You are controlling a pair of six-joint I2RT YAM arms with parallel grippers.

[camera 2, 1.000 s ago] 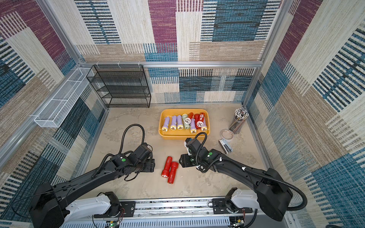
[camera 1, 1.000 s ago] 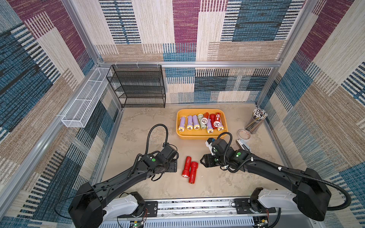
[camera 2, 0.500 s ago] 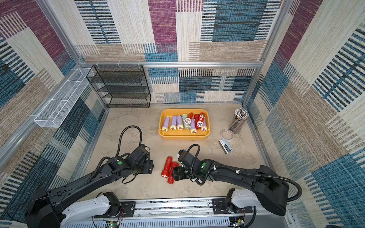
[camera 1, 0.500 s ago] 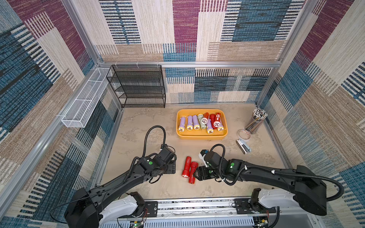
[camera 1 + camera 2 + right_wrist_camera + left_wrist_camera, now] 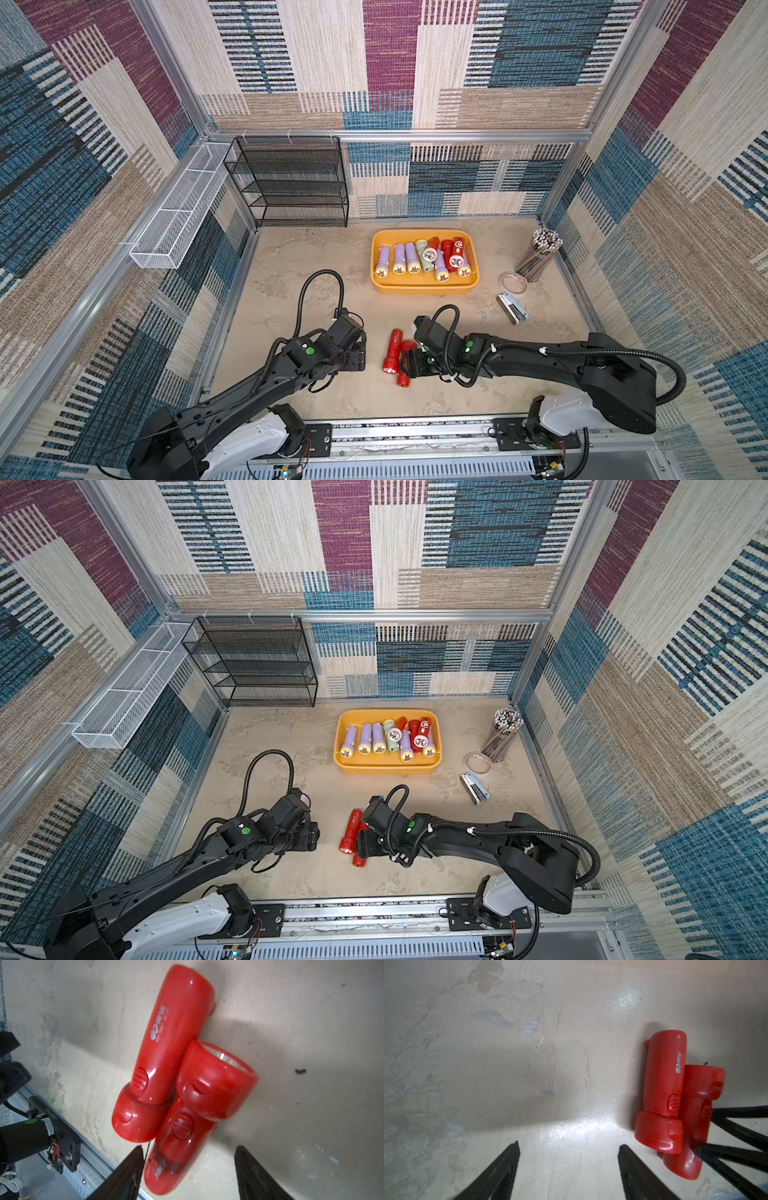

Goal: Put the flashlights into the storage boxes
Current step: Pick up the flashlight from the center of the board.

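Two red flashlights lie side by side on the table near the front, head to tail: one [image 5: 392,349] [image 5: 172,1043] and a second [image 5: 404,376] [image 5: 207,1095] touching it. My right gripper [image 5: 409,365] [image 5: 188,1148] is low over them and open. The second flashlight's handle lies between its fingers, close to one finger and well apart from the other. My left gripper [image 5: 357,359] [image 5: 569,1145] stands open over bare table just left of the pair. Farther back, the yellow storage box [image 5: 424,287] [image 5: 386,767] holds several lilac, red and one pale green flashlights [image 5: 419,259].
A clear cup of pencils [image 5: 538,257], a round ring [image 5: 514,282] and a small stapler [image 5: 513,307] sit at the right. A black mesh rack [image 5: 291,183] stands at the back left, with a white wire basket [image 5: 178,216] on the left wall. The arms' base rail [image 5: 415,432] runs along the front.
My right gripper has swung from just in front of the box forward and left, down onto the two red flashlights, with jaws wider. The left gripper has barely shifted.
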